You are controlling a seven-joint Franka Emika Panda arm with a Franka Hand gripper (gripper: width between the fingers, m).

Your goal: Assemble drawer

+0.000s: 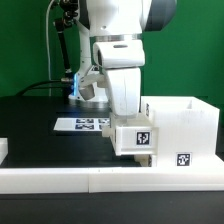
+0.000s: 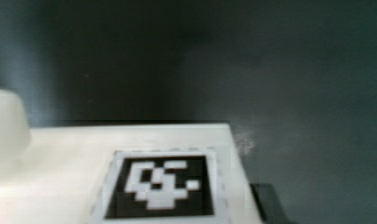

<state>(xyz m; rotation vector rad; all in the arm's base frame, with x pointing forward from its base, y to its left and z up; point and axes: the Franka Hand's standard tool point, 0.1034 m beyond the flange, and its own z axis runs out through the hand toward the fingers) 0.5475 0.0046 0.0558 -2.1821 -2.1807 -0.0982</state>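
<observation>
White drawer box (image 1: 180, 132) sitting toward the exterior view's right on the black table (image 1: 40, 140), open on top, tagged on its front, pushed up against the white rail (image 1: 60, 179) along the near edge. Smaller tagged white panel (image 1: 135, 138) right in front of its left end, touching or just beside it, with the gripper (image 1: 128, 122) down directly over it, but can't tell if the jaws are spread or clamped since the wrist body hides them. Marker board (image 1: 82, 124) lying flat further back, and up close in the wrist view just a blurry white panel face (image 2: 69, 160) with one black tag (image 2: 164, 186).
</observation>
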